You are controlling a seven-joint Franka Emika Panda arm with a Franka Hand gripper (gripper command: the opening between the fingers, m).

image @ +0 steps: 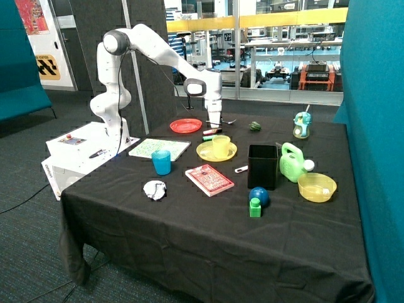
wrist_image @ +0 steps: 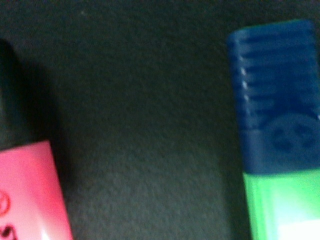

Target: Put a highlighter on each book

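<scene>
outside: claw [image: 215, 124] down at the two highlighters, pink highlighter [image: 213, 132] and green highlighter [image: 209, 137], on surface [image: 189, 227] by yellow plate [image: 206, 152]; red book [image: 209, 180] and white-green book [image: 159, 148] both bare, 0/2 done | wrist: pink [wrist_image: 30, 195] and green [wrist_image: 282, 205] lying apart on cloth, nothing held; claw opening: can't tell
</scene>
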